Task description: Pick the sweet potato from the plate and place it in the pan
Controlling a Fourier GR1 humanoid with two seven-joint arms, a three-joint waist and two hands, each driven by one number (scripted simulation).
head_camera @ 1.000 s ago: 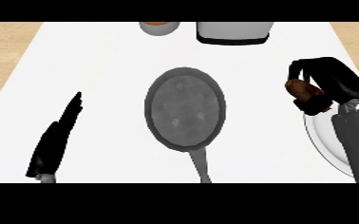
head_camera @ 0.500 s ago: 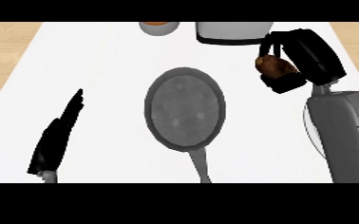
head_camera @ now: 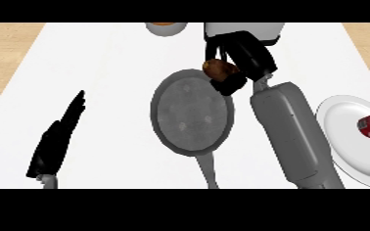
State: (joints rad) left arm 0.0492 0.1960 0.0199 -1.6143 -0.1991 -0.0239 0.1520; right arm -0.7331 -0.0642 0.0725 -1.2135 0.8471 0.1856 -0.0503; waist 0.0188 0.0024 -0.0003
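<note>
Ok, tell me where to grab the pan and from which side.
Take the pan by its handle: long, narrow, sticking out from the near rim towards the robot, so fingers can curl round it. Probably come from the left with the open left hand, since the right hand holds the sweet potato.

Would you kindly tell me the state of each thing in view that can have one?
pan: empty, handle toward the lower edge.
sweet potato: held, at the pan's upper right rim, not yet in it.
right hand: shut on the sweet potato.
left hand: open, resting at the lower left.
plate: bears a red item at the view's right edge.
</note>
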